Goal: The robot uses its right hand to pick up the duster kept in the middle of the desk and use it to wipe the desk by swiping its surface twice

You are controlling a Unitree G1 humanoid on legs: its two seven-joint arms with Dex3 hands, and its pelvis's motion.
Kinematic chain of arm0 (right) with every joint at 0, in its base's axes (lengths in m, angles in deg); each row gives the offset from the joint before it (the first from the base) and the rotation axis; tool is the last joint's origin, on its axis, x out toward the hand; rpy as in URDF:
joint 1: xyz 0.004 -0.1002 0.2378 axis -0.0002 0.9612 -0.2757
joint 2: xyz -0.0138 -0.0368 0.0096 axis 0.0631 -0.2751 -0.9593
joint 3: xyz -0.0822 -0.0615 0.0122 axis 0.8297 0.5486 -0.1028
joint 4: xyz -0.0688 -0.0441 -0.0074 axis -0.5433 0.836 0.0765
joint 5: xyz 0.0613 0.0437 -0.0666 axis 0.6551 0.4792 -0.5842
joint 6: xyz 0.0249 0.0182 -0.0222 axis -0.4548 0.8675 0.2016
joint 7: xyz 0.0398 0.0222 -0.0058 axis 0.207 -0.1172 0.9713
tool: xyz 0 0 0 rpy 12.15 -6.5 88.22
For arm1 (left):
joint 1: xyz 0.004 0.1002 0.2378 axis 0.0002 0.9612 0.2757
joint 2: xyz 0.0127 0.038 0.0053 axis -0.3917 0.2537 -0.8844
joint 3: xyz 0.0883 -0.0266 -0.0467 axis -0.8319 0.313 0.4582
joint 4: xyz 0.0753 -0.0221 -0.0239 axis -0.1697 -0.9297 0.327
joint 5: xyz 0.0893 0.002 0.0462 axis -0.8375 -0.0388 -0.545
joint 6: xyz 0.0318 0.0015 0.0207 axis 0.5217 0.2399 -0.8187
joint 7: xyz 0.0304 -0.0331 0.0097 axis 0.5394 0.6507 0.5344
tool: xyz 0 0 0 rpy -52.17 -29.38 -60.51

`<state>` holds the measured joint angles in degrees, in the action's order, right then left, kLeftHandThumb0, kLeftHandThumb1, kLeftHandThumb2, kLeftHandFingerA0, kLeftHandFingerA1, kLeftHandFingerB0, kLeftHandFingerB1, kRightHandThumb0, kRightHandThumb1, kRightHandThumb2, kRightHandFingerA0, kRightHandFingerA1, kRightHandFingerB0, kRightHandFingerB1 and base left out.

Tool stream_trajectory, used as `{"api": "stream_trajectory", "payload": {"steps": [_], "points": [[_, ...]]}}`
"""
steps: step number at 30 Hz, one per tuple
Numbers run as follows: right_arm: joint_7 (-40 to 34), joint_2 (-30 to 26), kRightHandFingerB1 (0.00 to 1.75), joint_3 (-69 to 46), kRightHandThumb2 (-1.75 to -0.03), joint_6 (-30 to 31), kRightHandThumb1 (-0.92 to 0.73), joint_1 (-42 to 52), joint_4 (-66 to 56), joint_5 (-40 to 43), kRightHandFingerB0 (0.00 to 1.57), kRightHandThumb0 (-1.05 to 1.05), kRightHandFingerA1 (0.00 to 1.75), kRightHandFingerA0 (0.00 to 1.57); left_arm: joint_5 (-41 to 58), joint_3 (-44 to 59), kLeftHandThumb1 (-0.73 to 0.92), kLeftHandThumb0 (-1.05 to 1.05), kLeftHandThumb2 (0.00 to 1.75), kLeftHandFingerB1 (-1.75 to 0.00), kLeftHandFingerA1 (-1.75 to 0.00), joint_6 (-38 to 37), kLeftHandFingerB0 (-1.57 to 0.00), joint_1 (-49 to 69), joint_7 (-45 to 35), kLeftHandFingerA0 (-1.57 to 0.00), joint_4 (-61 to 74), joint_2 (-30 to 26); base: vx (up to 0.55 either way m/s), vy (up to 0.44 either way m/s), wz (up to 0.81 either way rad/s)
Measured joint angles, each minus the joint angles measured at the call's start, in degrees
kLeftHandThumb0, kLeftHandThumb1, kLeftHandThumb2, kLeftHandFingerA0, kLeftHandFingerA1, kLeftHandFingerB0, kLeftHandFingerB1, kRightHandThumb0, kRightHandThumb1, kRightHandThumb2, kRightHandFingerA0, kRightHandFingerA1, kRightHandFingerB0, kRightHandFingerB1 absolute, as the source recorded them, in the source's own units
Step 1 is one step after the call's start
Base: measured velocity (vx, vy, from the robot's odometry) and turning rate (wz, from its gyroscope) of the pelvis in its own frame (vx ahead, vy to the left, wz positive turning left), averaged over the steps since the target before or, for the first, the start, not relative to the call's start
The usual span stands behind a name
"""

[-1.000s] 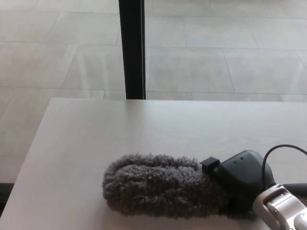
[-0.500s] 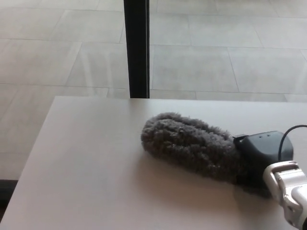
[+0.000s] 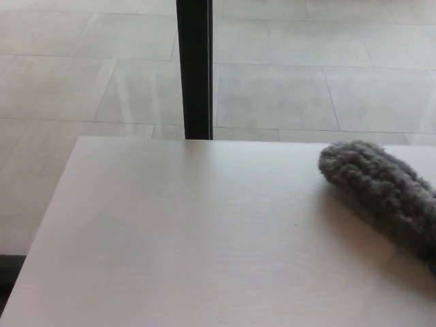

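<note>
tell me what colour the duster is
Grey and fluffy, the duster shows in the head view.

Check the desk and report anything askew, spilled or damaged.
Nothing stands out. The grey fluffy duster lies angled at the far right of the pale wooden desk, running out of the picture's right edge, which fits a wiping swipe. No spill or damage shows on the desk. Neither robot hand is in view.

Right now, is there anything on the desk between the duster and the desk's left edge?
Nothing. In the head view the desk is bare from the grey duster to its left edge.
</note>
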<state>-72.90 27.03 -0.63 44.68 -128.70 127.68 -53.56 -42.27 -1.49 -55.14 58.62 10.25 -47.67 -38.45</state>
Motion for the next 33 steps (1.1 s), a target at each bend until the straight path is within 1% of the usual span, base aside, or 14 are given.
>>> {"api": "stream_trajectory", "payload": {"steps": [5, 6, 13, 16, 19, 23, 25, 26, 27, 29, 30, 31, 32, 33], "points": [[0.96, -3.17, 0.66, -5.66, -0.63, 1.58, -0.59, 1.52, 1.47, 3.39, 0.61, -0.37, 1.49, 0.78, 0.04, -0.02, 0.73, -0.5, 0.61, -0.53, -0.7, -0.01, -0.6, 0.42, -0.06, -0.64, -0.09, 0.0, 0.0, 0.0, 0.0], [1.16, -3.66, 0.59, -6.74, -0.58, 1.89, -0.62, 1.79, 1.61, 4.1, 0.62, -0.38, 1.13, 0.66, 0.03, -0.07, 0.74, -0.49, 0.62, -0.52, -0.7, -0.03, -0.61, 0.52, -0.17, -0.64, -0.08, 0.0, 0.0, 0.0, 0.0], [1.92, -4.54, 0.62, -9.09, -0.6, 3.82, -0.63, 2.29, 1.68, 7.14, 0.61, -0.43, 1.27, 0.78, 0.05, -0.15, 0.73, -0.48, 0.62, -0.52, -0.66, -0.12, -0.62, 0.67, -0.32, -0.66, -0.1, 0.0, 0.0, 0.0, 0.0], [1.95, -4.34, 0.53, -8.82, -0.59, 4.38, -0.64, 2.28, 1.2, 7.84, 0.55, -0.41, 1.04, 0.67, 0.04, -0.14, 0.75, -0.47, 0.62, -0.55, -0.71, -0.16, -0.61, 0.71, -0.24, -0.64, -0.09, 0.0, 0.0, 0.0, 0.0], [1.92, -3.83, 0.52, -8.45, -0.59, 4.58, -0.61, 2.29, 0.47, 8.32, 0.62, -0.39, 1.2, 0.75, 0.1, -0.02, 0.76, -0.51, 0.62, -0.52, -0.7, -0.18, -0.6, 0.7, -0.41, -0.65, -0.11, 0.0, 0.0, 0.0, 0.0], [2.14, -2.71, 0.56, -8.37, -0.58, 4.41, -0.63, 2.03, -0.93, 9.23, 0.77, -0.36, 0.86, 0.65, 0.05, -0.18, 0.7, -0.5, 0.61, -0.52, -0.66, -0.22, -0.65, 0.48, -0.48, -0.68, -0.11, 0.0, 0.0, 0.0, 0.0], [2.92, -2.46, 0.5, -8.3, -0.6, 3.79, -0.7, 1.97, -2.08, 9.6, 0.58, -0.36, 0.82, 0.6, 0.05, -0.15, 0.73, -0.5, 0.62, -0.52, -0.66, -0.22, -0.64, 0.3, -0.37, -0.66, -0.09, -0.01, 0.0, 0.0, 0.0], [3.27, -2.4, 0.54, -8.29, -0.92, 3.47, -0.57, 1.97, -2.51, 9.77, 0.32, -0.48, 0.74, 0.53, 0.04, -0.2, 0.73, -0.5, 0.62, -0.53, -0.67, -0.22, -0.64, 0.28, -0.35, -0.66, -0.09, -0.01, 0.0, 0.0, 0.0], [4.13, -2.37, 0.32, -8.33, -0.62, 2.68, -0.74, 1.97, -3.49, 10.22, 0.23, -0.56, 0.64, 0.45, 0.02, -0.31, 0.73, -0.5, 0.62, -0.53, -0.66, -0.22, -0.64, 0.28, -0.31, -0.66, -0.08, -0.01, 0.0, 0.0, 0.0], [5.17, -2.38, 0.26, -8.43, -0.62, 2.08, -0.74, 1.92, -4.76, 10.58, 0.12, -0.64, 0.56, 0.39, 0.03, -0.31, 0.72, -0.49, 0.62, -0.52, -0.65, -0.22, -0.64, 0.28, -0.23, -0.66, -0.09, -0.01, 0.0, 0.0, 0.0], [5.97, -2.38, 0.13, -8.46, -0.97, 1.64, -0.61, 1.81, -5.6, 10.88, 0.0, -0.81, 0.59, 0.12, 0.03, -0.31, 0.74, -0.48, 0.62, -0.54, -0.68, -0.22, -0.63, 0.26, -0.19, -0.64, -0.09, -0.01, 0.0, 0.0, 0.0], [6.65, -2.41, 0.0, -8.34, -0.89, 1.37, -0.61, 1.73, -6.3, 11.03, 0.0, -0.89, 0.64, 0.06, 0.04, -0.3, 0.74, -0.49, 0.62, -0.54, -0.69, -0.22, -0.62, 0.25, -0.18, -0.65, -0.09, -0.01, 0.0, 0.0, 0.0], [7.2, -2.42, 0.0, -8.14, -1.04, 1.2, -0.68, 1.68, -6.85, 11.11, 0.0, -1.05, 0.17, 0.0, 0.05, -0.3, 0.75, -0.49, 0.62, -0.55, -0.71, -0.22, -0.61, 0.24, -0.18, -0.64, -0.08, 0.0, 0.0, 0.0, 0.0], [7.99, -2.43, 0.0, -7.85, -0.64, 1.0, -0.79, 1.65, -7.43, 11.19, 0.0, -0.99, 0.0, 0.0, 0.05, -0.3, 0.72, -0.51, 0.62, -0.54, -0.68, -0.22, -0.63, 0.23, -0.19, -0.66, -0.07, 0.0, 0.0, 0.0, 0.0]]}}
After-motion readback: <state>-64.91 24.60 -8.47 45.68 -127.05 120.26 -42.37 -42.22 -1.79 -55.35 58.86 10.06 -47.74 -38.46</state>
